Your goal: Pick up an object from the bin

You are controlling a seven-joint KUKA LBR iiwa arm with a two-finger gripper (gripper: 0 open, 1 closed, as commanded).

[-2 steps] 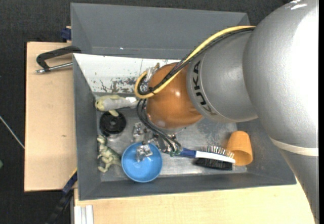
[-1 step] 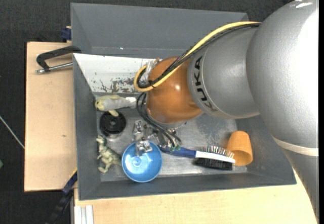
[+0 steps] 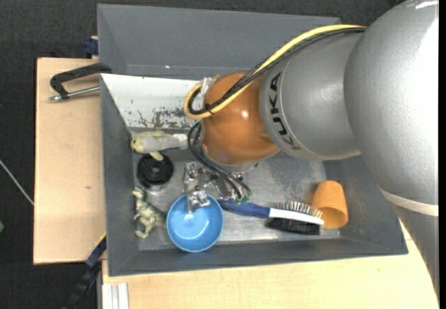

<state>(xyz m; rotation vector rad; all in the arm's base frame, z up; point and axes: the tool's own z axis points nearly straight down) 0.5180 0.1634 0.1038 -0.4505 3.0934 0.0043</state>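
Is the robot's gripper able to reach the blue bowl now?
Probably yes. The gripper hangs right over the upper rim of the blue bowl, and nothing lies on top of it.

Grey sheet-metal bin (image 3: 117, 189) looked matt, its back wall scuffed w/ dark flecks. Round blue plastic bowl (image 3: 195, 229) was smooth & glossy. Orange plastic cup (image 3: 331, 201) looked semi-matt. Blue-handled plastic brush (image 3: 293, 217) had stiff black/white bristles. Arm's orange wrist cover (image 3: 237, 126) shone, smooth; silver arm shell (image 3: 327, 105) was satin.

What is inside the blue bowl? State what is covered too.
The blue bowl shows bare blue inside, nothing loose. The tool hangs over its far rim and covers that part, so anything beneath cannot be seen.
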